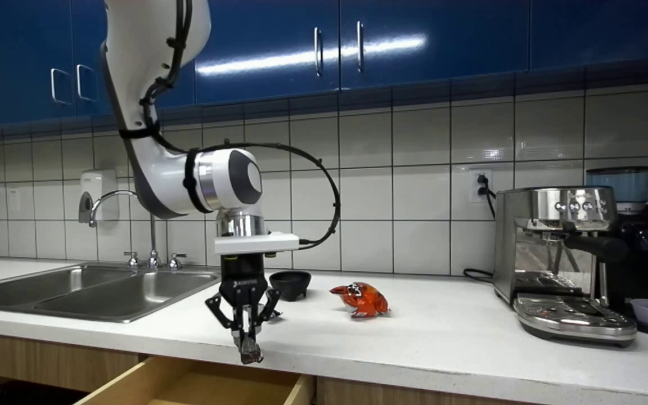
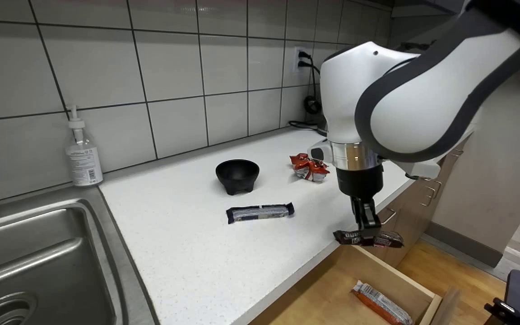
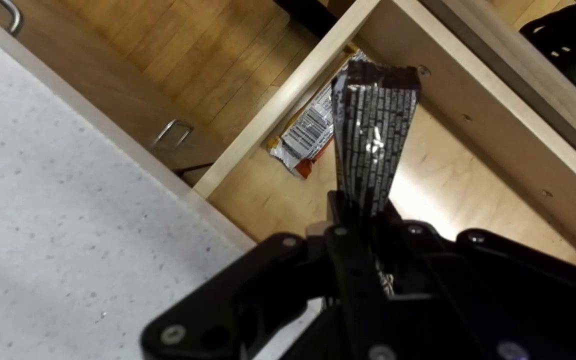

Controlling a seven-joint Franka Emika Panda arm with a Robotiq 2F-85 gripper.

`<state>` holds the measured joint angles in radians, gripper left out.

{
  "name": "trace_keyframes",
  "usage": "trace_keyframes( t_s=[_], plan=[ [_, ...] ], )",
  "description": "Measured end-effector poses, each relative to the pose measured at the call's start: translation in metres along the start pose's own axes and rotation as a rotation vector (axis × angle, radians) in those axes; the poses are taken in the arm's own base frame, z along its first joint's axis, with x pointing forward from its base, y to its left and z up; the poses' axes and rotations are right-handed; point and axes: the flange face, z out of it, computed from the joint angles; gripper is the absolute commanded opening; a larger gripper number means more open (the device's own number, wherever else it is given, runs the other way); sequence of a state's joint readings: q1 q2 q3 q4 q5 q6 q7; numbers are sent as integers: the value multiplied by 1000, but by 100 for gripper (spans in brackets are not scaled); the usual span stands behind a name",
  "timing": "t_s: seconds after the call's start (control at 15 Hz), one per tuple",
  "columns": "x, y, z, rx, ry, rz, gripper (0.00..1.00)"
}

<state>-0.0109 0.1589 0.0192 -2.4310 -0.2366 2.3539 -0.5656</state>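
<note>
My gripper [image 1: 248, 337] is shut on a dark brown wrapped bar [image 2: 390, 239] and holds it level above the open drawer [image 1: 300, 389], close to the counter's front edge. In the wrist view one end of the bar [image 3: 378, 130], covered in small print, sticks out past the fingertips [image 3: 363, 207]; the middle is hidden between them. An orange and silver wrapped bar [image 2: 383, 303] lies inside the drawer; it also shows in the wrist view [image 3: 310, 129], partly behind the held bar. A dark blue and grey wrapped bar [image 2: 260, 212] lies on the counter.
A black bowl [image 2: 237, 176] and a crumpled orange bag [image 1: 364, 300] stand on the white counter [image 1: 431, 337]. A steel sink [image 2: 99, 253] with a faucet [image 1: 153, 236] and a soap bottle [image 2: 83, 158] are to one side. An espresso machine [image 1: 554, 247] stands at the far end.
</note>
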Motion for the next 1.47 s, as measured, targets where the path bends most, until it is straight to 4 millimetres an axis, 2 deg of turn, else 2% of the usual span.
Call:
trace_keyframes(
  t_s=[0.27,0.6,1.47],
  plan=[
    [-9,-19,17,24,-30,-16,4],
    [-13,-29,30,30,-27,-10,4],
    [10,-36,61,-25,68,85,4]
  ],
)
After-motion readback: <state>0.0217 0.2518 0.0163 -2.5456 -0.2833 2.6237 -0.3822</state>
